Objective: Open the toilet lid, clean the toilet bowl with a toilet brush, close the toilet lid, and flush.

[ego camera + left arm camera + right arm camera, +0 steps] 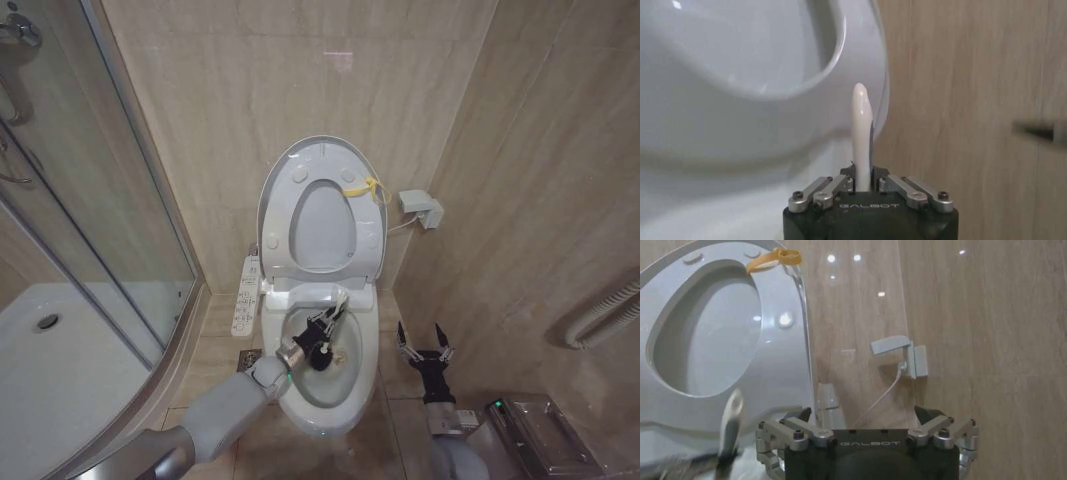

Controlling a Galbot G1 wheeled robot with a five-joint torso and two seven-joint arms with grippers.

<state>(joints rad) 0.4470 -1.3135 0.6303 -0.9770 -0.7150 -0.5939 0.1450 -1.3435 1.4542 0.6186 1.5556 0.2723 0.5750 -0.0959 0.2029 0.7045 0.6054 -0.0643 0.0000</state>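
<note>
**Brush in the bowl**

Gripper fingers on the left gripper point(863, 186) sit closest to the camera, squeezed tight on the white handle of the toilet brush point(862, 131). From the head view, this left gripper point(322, 327) reaches over the toilet bowl point(368, 352). The handle's long side points up toward the raised toilet lid point(322, 150). The black bristle head is plain to see in the bowl. To the right, the right gripper point(421, 342) waits beside the bowl, fingers spread wide, holding nothing.
</note>
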